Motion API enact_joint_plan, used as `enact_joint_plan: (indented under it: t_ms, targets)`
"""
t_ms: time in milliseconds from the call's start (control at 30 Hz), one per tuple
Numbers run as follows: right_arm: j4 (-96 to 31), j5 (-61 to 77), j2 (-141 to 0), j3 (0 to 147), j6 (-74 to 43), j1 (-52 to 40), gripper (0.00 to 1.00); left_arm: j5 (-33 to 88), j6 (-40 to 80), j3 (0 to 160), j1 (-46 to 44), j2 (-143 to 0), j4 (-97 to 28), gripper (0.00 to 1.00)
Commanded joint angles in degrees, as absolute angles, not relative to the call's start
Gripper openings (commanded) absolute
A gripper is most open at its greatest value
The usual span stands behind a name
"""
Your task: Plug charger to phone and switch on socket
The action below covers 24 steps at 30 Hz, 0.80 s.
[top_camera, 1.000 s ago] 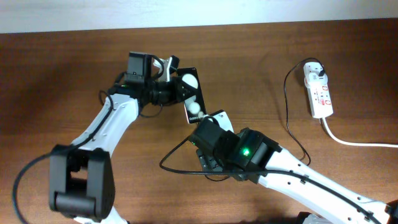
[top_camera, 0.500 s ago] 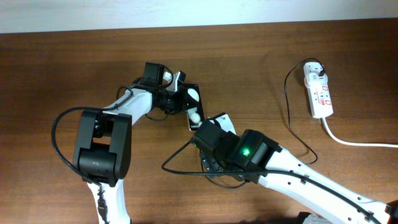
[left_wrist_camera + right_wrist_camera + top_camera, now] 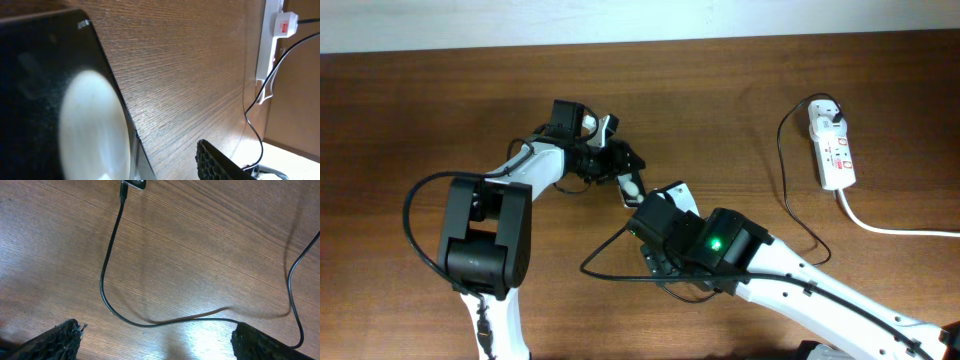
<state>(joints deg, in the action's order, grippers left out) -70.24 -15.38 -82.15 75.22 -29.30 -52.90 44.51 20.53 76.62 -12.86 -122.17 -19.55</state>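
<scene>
Left end effector (image 3: 612, 160) releases the phone (image 3: 50, 100), tipped on edge at mid-tabletop (image 3: 740, 80). Right end effector (image 3: 162, 337) gapes wide, empty. Charger (image 3: 102, 285) tip seems seated in the phone; socket (image 3: 832, 145) lies well apart, far right.

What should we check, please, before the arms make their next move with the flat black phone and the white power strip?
1. The left gripper is letting go of the flat black phone with white circles: ok.
2. The thin black charger cable brings its connector tip to a dark object at the top edge of the right wrist view, probably the phone; whether it is fully seated: cannot tell.
3. The right gripper is open and empty: ok.
4. The cable reaches the outlet end of the white oblong power strip: ok.
5. The strip's small red switches are on: cannot tell.
</scene>
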Motion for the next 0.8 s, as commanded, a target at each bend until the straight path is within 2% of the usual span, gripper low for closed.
enact_joint_plan:
  t_ms: [0,333,467,500,567,700,767]
  targets:
    - [-70.1,-15.4,-81.4,76.8,-28.9,-52.8,0.99,45.1,19.6,78.0,-13.0,-122.9,-19.4,0.61]
    - [-70.1,-15.5,-81.4,76.8,-28.9,-52.8,0.99,40.5,19.6,78.0,-13.0,-122.9,-22.3,0.72]
    - [-70.1,-15.4,-81.4,76.8,-28.9,-52.8,0.99,39.7,19.6,78.0,-13.0,-122.9,-22.7,0.82]
    - [-70.1,-15.5,-81.4,76.8,-28.9,-52.8,0.99,39.0,19.6,78.0,-13.0,-122.9,-22.8,0.88]
    - [-70.1,-15.5,-81.4,76.8,-28.9,-52.8,0.99,37.8,19.6,78.0,-13.0,-122.9,-22.8,0.89]
    - [-70.0,-15.5,-81.4,76.8,-28.9,-52.8,0.99,37.4,19.6,78.0,-13.0,-122.9,-22.8,1.00]
    - [-69.8,-15.5,-81.4,76.8,-28.9,-52.8,0.99,37.4,19.6,78.0,-13.0,-122.9,-22.5,0.99]
